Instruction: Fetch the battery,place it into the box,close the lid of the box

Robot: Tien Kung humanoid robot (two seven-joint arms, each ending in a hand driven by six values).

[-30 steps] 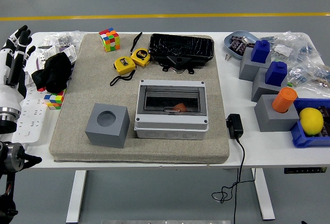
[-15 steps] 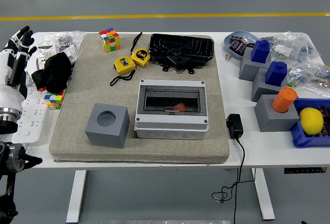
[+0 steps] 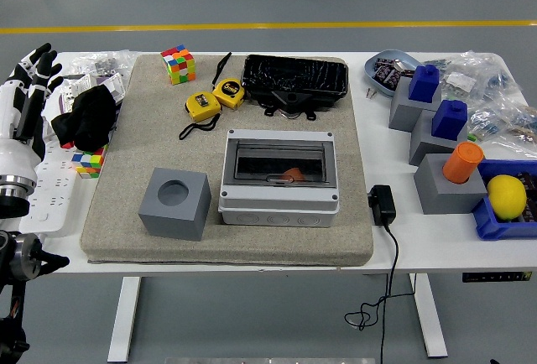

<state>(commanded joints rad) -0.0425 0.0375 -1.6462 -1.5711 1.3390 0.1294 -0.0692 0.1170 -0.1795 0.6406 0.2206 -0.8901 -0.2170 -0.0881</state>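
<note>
A grey box (image 3: 279, 172) with a dark see-through lid lies shut in the middle of the beige mat (image 3: 117, 205). Something orange (image 3: 290, 174) shows through the lid inside it. An orange cylinder (image 3: 462, 162) stands in a grey block (image 3: 445, 186) at the right. A grey cube with a round hole (image 3: 174, 203) sits left of the box. My left hand (image 3: 33, 75) hangs at the far left edge, fingers spread and holding nothing, well away from the box. No right arm shows.
Behind the box lie two yellow tape measures (image 3: 215, 97), a Rubik's cube (image 3: 179, 63) and a black tray (image 3: 294, 81). A black cloth (image 3: 86, 117) is at the left. A charger (image 3: 382, 204), blue-topped blocks (image 3: 424, 83) and a lemon (image 3: 507, 195) in a blue bin are at the right.
My left hand has drifted slightly to the right at the left edge. Nothing else has moved.
</note>
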